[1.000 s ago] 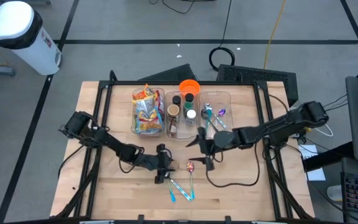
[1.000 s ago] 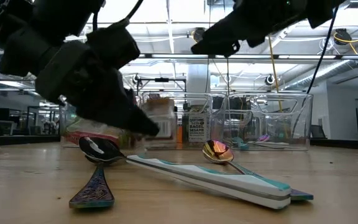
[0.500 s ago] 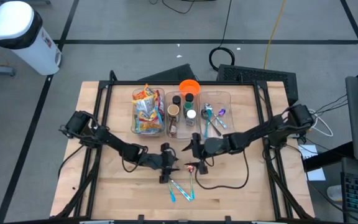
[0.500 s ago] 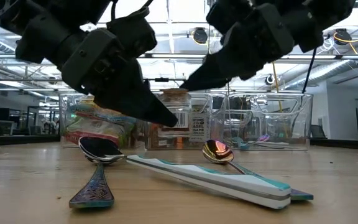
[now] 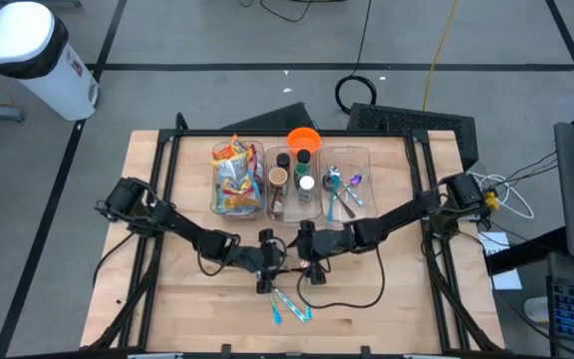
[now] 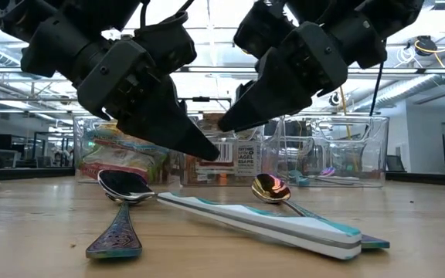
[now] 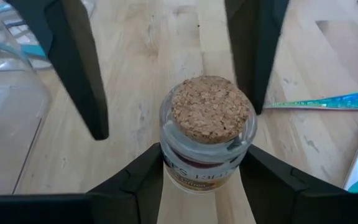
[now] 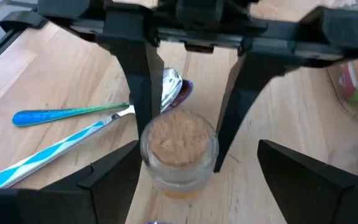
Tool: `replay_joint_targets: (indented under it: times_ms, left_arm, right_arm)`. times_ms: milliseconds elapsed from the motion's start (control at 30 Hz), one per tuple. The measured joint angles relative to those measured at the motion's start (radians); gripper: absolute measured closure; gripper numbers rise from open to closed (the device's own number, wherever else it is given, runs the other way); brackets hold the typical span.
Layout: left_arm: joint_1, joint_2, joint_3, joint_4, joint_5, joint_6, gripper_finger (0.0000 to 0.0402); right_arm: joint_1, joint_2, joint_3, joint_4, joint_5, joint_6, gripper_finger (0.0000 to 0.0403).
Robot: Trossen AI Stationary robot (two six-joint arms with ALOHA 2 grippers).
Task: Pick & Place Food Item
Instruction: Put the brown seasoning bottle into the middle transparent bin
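A small glass jar with a cork lid (image 7: 210, 127) sits between my two grippers near the table's middle (image 5: 285, 259). It also shows in the right wrist view (image 8: 179, 149). My left gripper (image 7: 202, 158) is shut on the jar. My right gripper (image 8: 197, 155) faces it from the table's right side. It is open wide, with a finger on either side of the jar and apart from it. Its fingers (image 7: 79, 74) show beyond the jar in the left wrist view. My left gripper pinches the jar's glass body just below the cork (image 7: 166, 163) between its two fingers, one on each opposite side. The fingers (image 8: 135, 87) come from the table's left, slanting down. The jar stands about upright, cork up. Whether its base rests on the table, I cannot tell.
Spoons lie on the wood just near of the grippers: two with blue handles (image 5: 292, 307) and a gold-bowled one (image 6: 273, 189). Three clear bins stand at the far side, holding snack packets (image 5: 235, 179), jars (image 5: 294, 184) and spoons (image 5: 345, 184). An orange bowl (image 5: 304, 140) stands behind them.
My right gripper has gone toward the table's left and a little toward its near edge, up to the jar. Its fingers now stand on either side of the jar. My left gripper has shifted a little toward the table's right with the jar.
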Motion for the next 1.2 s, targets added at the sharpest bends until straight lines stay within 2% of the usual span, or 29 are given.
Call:
replay_joint_targets:
  times_ms: [300,733,900,1000,1200]
  left_arm:
    - [0.000,0.000,0.000,-0.006,-0.007,0.001,0.0214]
    - [0.008,0.000,0.000,-0.010,-0.007,-0.004,0.0211]
    - [0.008,0.000,0.000,-0.008,-0.006,-0.011,0.0207]
    - [0.007,-0.001,0.000,-0.001,-0.005,-0.023,0.0195]
    - [0.007,-0.003,0.000,0.002,-0.004,-0.019,0.0163]
  right_arm:
    - [0.000,0.007,0.047,-0.067,0.000,0.051,0.0126]
    - [0.000,0.008,0.056,-0.102,-0.001,0.076,0.0243]
    - [0.000,0.004,0.056,-0.099,-0.007,0.096,0.0246]
    - [-0.001,-0.003,0.056,-0.097,-0.047,0.110,0.0246]
    - [-0.002,-0.087,0.071,-0.214,-0.072,0.167,0.0246]
